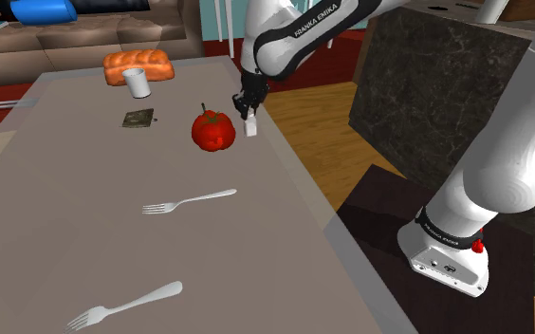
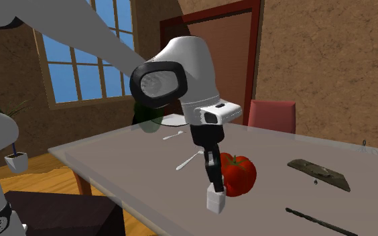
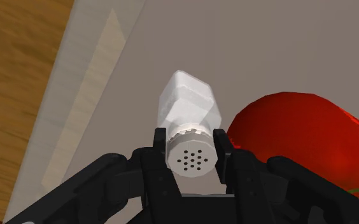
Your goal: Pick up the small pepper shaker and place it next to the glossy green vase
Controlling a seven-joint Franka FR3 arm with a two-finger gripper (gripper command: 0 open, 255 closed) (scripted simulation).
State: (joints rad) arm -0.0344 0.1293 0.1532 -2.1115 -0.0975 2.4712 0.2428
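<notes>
The gripper (image 3: 191, 137) pinches the white shaker (image 3: 188, 105) by its holed cap, body pointing down at the grey table (image 3: 248, 38); a red tomato (image 3: 293, 137) sits just beside it. The shoulder view puts the shaker at the table's edge nearest the stand; whether it touches the top I cannot tell. That view also shows two forks (image 1: 189, 200) near the camera, and past the tomato a dark tile (image 1: 138, 118), a white cup (image 1: 138, 83) and bread (image 1: 138, 64). The second exterior view adds a green vase (image 2: 146, 121), far off and partly behind the arm.
</notes>
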